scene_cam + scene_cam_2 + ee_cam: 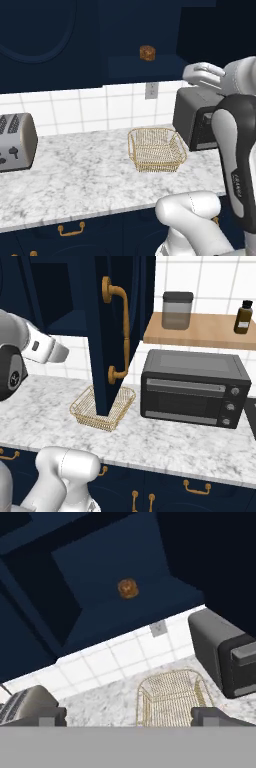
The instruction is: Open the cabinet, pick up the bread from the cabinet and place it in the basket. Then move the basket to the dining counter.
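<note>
Cabinet [150, 45] open, door [107, 331] swung out. Bread [147, 52] on cabinet shelf, above basket [156, 149]. Basket on marbled worktop [75, 175] between toaster [15, 142] and oven [195, 388]. Gripper [128, 716] spread wide, empty, well apart from bread.

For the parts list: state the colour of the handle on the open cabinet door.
Brass-gold; the handle shows best in the right base view, on the navy cabinet door.
</note>
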